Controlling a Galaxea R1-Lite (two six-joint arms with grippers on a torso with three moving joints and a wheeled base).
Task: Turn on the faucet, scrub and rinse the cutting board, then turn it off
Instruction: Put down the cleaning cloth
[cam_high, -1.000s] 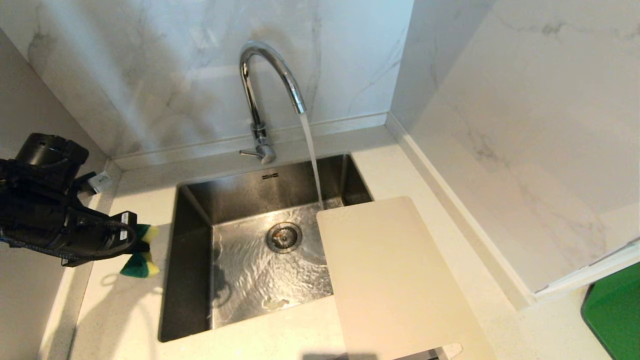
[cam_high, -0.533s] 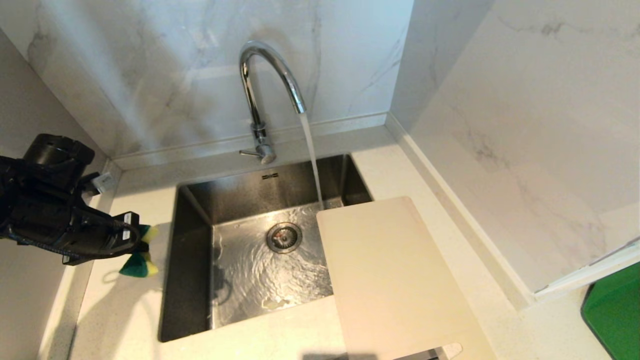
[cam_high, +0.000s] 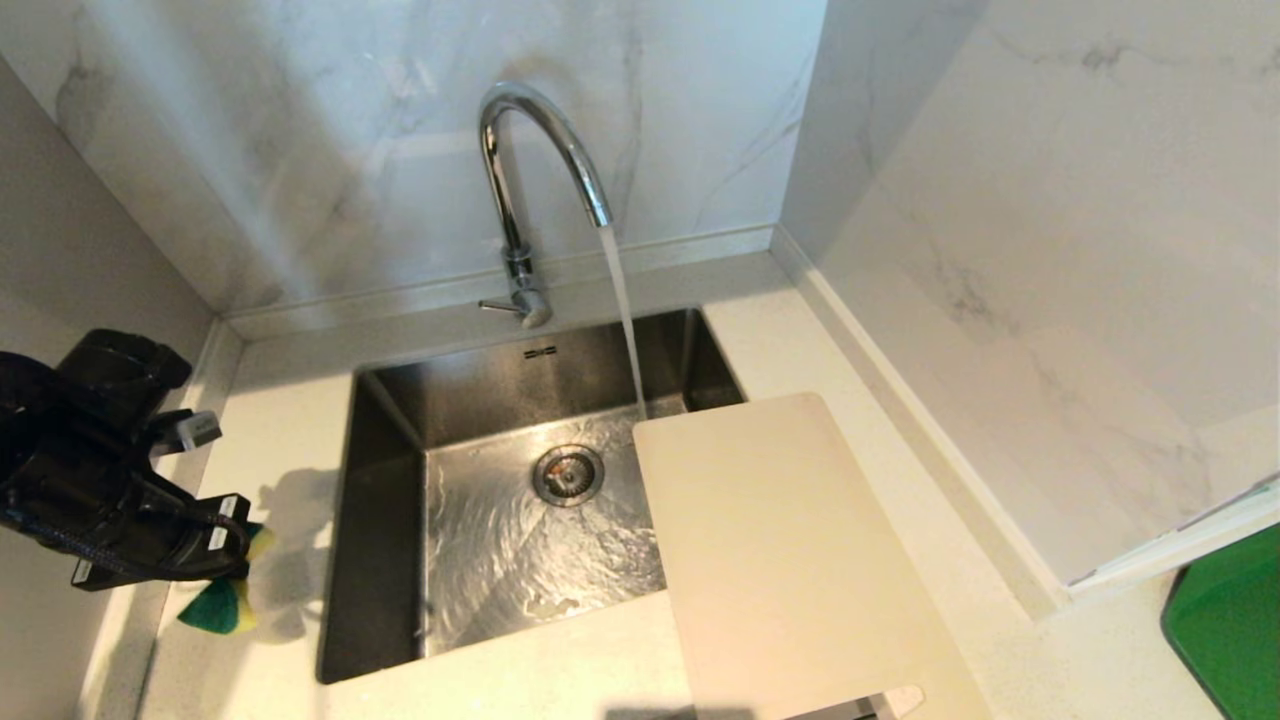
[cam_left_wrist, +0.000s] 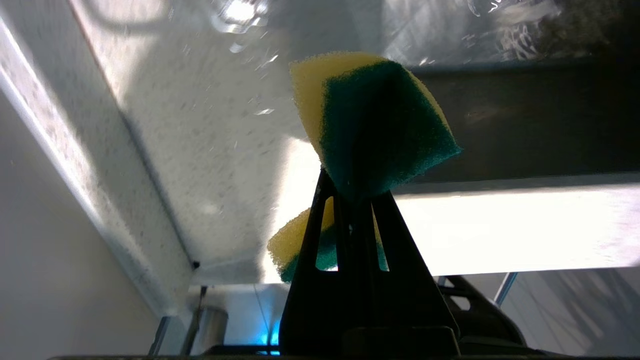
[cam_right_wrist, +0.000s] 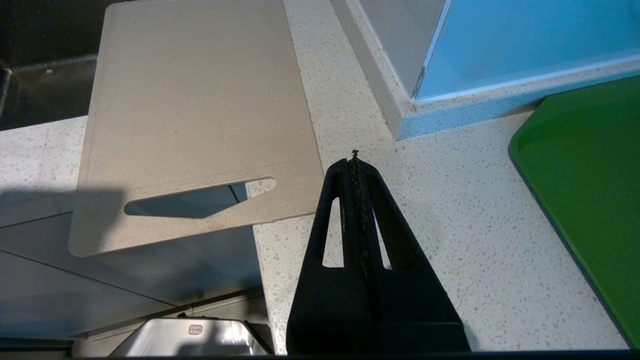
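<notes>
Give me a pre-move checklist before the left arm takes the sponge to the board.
1. Water running: ok. The faucet pours a stream into the sink.
2. Sponge held: ok. The left pincer is shut on the sponge, over the counter left of the sink.
3. Board in place: ok. The board lies flat over the sink's right edge, its handle end overhanging the counter front.
4. Board wet: cannot tell. The stream lands just beyond its far edge.
5. Path across the sink: ok. Nothing stands between sponge and board.
6. Right pincer out of the way: ok. Shut, empty, over the counter right of the board's handle end.
</notes>
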